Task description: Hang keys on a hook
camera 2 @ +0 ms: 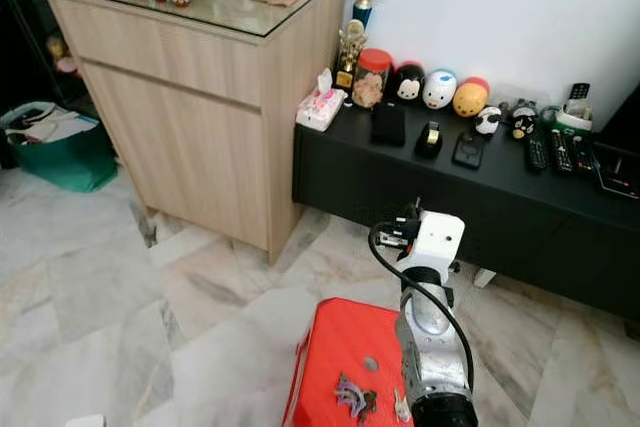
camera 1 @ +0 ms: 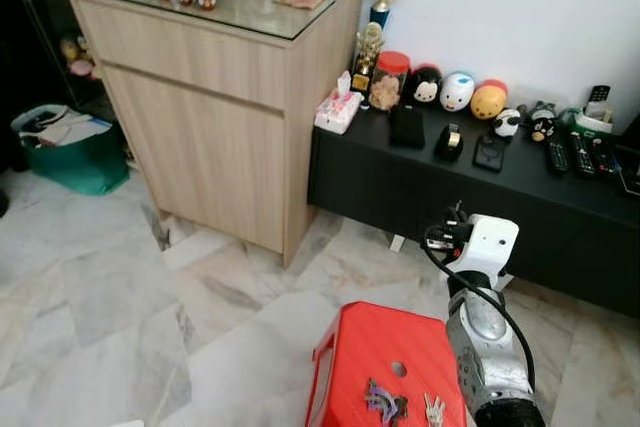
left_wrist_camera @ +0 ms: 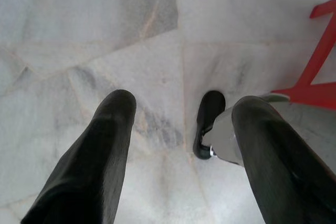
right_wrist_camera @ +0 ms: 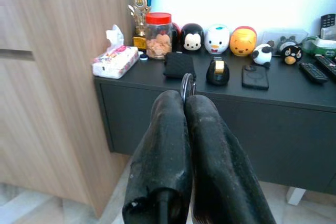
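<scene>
Low in the left eye view, right of centre, the right arm (camera 1: 485, 337) rises silver and jointed, its white wrist block partly hiding the fingers from the head cameras. From the right wrist view the right gripper (right_wrist_camera: 187, 94) has its two black, matte fingers pressed flat together, with a thin metal ring (right_wrist_camera: 186, 84) pinched at their tips; only the ring's upper arc clears the fingers, and whatever hangs from it is hidden.

At the bottom edge of the left eye view a red plastic stool (camera 1: 350, 342) is cut off by the frame, its top glossy with a small round hole. On it lie a purplish bunch of keys (camera 1: 383, 403) and, just beside it, a pale small key set (camera 1: 434, 410); both are too small to make out in detail.

Across the upper right runs a low black cabinet (camera 1: 400, 187), matte-topped, carrying a tissue pack (camera 1: 338, 110), a red-lidded jar (camera 1: 388, 79) and rounded cartoon figures. Upper left stands a pale wood-grain cupboard (camera 1: 200, 117) with a glass top.

In the left wrist view the left gripper (left_wrist_camera: 181, 111) hangs over veined marble floor tiles (left_wrist_camera: 105, 35), fingers spread wide and empty; a red stool leg is clipped at the frame's right edge.
</scene>
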{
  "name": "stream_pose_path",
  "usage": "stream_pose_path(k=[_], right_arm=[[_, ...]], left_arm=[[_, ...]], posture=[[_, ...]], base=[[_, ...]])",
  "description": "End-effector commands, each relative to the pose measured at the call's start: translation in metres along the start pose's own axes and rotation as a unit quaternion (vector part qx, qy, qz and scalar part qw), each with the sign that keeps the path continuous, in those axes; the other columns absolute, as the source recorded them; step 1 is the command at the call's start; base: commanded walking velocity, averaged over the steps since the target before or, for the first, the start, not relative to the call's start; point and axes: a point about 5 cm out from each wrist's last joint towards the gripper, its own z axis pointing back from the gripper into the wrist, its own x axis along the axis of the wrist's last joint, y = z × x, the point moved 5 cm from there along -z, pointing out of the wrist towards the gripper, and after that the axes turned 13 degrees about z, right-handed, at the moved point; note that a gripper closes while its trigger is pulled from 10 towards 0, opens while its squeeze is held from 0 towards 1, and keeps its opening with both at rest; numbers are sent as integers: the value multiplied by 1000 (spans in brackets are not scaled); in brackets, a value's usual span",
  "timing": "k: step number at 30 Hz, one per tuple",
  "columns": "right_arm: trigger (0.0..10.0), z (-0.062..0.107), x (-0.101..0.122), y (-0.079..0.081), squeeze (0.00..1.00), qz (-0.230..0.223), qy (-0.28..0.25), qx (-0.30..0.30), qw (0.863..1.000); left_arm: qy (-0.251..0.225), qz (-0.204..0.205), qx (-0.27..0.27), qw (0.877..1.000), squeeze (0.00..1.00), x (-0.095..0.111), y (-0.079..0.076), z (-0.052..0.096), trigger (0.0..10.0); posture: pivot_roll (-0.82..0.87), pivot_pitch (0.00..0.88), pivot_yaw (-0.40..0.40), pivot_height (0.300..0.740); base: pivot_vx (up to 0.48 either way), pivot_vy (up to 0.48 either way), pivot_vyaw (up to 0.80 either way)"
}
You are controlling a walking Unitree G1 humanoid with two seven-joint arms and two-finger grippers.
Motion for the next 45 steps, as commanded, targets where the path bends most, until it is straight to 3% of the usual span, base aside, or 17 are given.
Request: stream_pose_path(k=[1,15,24,37,45], right_arm=[[10000,-2,1,-2,0,0,0,-3,1000],[10000,-5,2,-8,0,-2,-2,-15,1000],[10000,-4,-3,-8,0,-14,9,-13,1000],[10000,-3,-5,-9,0,-11,11,-10,1000],[10000,-2,-16,4,0,-70,44,13,997]], left_arm=[[22,6,-1,1000,0,-14,-1,3,10000],[21,17,7,1000,0,-17,11,7,10000],[37,21,-3,999,0,-29,-11,7,10000],[32,19,-18,999,0,-30,-34,5,10000],[35,14,-30,999,0,-32,-47,5,10000]], posture=[[120,0,-100,740],[91,0,-96,740],[94,0,-113,740],[85,0,-122,740],[41,0,-98,740]], base=[[-292,0,0],[-298,0,0],[-317,0,0],[-292,0,0],[0,0,0]])
